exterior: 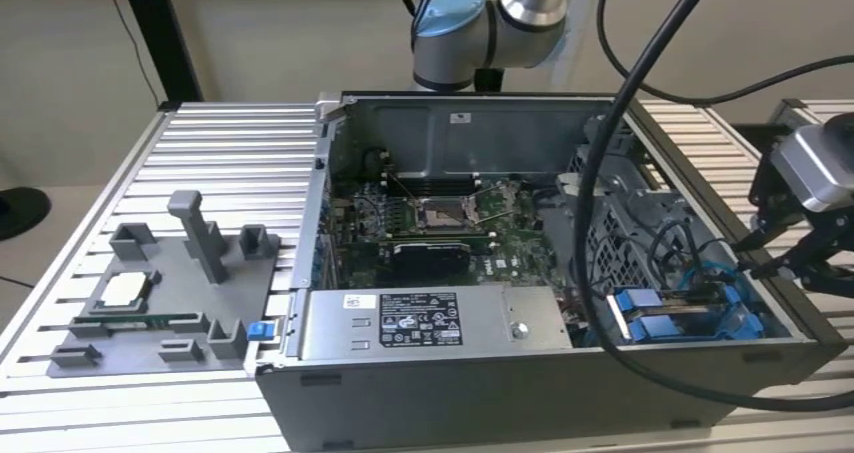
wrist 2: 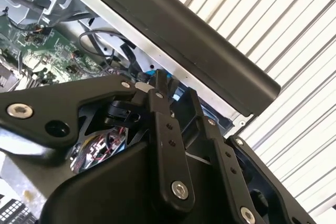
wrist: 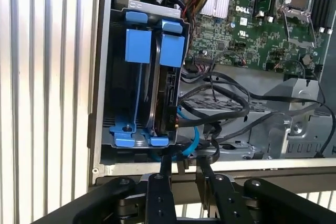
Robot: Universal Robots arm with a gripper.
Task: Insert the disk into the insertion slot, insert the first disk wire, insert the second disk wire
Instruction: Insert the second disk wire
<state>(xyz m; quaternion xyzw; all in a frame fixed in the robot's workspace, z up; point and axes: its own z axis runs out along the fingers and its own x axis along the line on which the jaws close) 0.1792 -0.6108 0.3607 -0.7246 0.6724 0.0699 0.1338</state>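
Reference landmark: the open computer case (exterior: 467,393) on the ribbed metal table (exterior: 227,143).

1. Off the case's side at the exterior view's left, a grey fixture tray (exterior: 147,313) lies on the table, near the case but apart from it.
2. Inside the case, along its front wall, sits the labelled grey power-supply box (exterior: 414,323). The motherboard (exterior: 441,223) lies behind it on the case floor.
3. In the case's front corner at the exterior view's right is the insertion slot (exterior: 681,313) (wrist: 136,77), marked by blue rails and tabs.
4. The disk (wrist: 170,95) stands on edge inside that slot, its blue frame tabs level with the bay's other tabs.
5. A blue cable (wrist: 193,142) curves beside the disk's near end, inside the case. Whether it is plugged in cannot be judged.
6. The gripper (exterior: 758,258) (wrist: 184,166) (wrist 2: 176,95) hangs at the case's outer wall, just outside the slot. Its fingers (wrist: 164,169) are open, with nothing seen between them.
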